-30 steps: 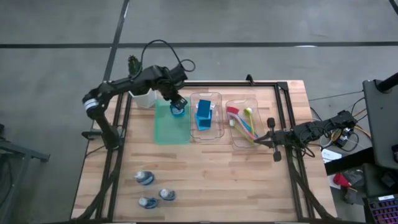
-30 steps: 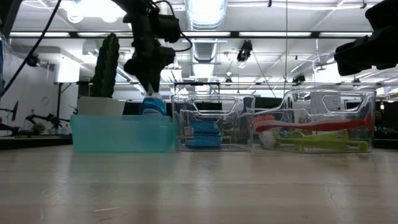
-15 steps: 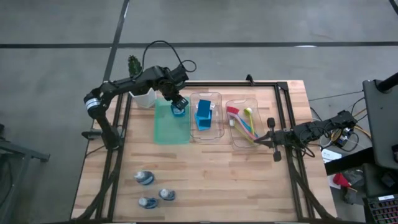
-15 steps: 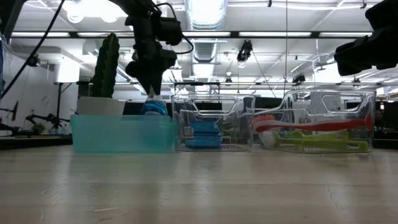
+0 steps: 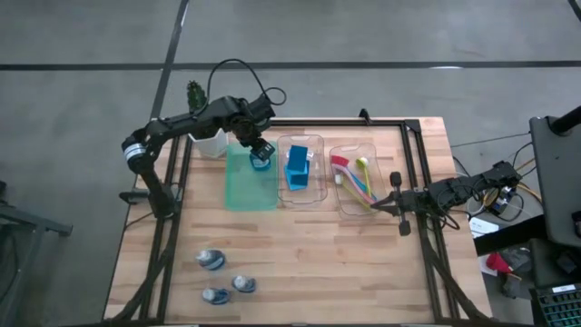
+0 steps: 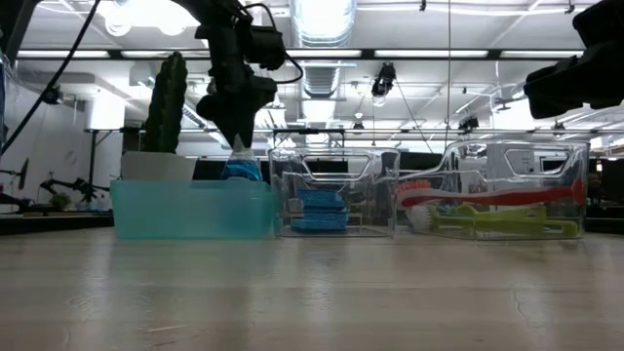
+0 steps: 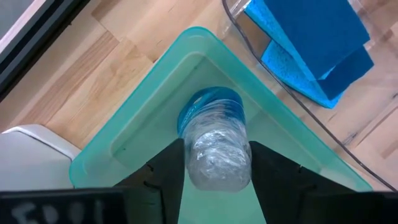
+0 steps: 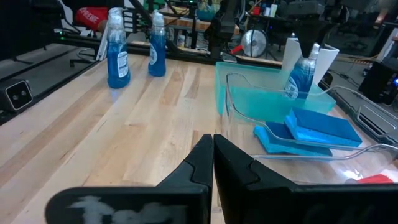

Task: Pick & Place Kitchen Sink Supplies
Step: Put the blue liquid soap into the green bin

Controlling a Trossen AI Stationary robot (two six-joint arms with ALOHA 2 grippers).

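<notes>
Left claw (image 5: pixel 260 151) hangs over the back corner of the green tray (image 5: pixel 243 193), fingers (image 7: pixel 163 176) set either side of a small blue bottle (image 7: pixel 214 140) standing upright on the tray floor. Whether the pads touch it or have parted from it, I cannot tell; looks like the moment of letting go.

Next tray along, clear (image 5: pixel 317 193), holds the blue sponges (image 5: pixel 298 168). The far clear tray (image 5: pixel 345 207) holds the pink long-handled brush (image 5: pixel 349 170) and the yellow-green brush (image 5: pixel 364 180), lying together.

Right claw (image 5: pixel 378 207) waits at the counter's right edge, near the brush tray, fingers pressed together, empty.

Out on the counter (image 5: pixel 363 272), well apart from the trays at the near-left: three more blue bottles (image 5: pixel 211 261), two close together, one just beyond.

Judgement: sponges and brushes sorted, one bottle in. Three bottles left to fetch. Past halfway.

Potted cactus (image 5: pixel 195 93) sits just off the green tray's back corner.
</notes>
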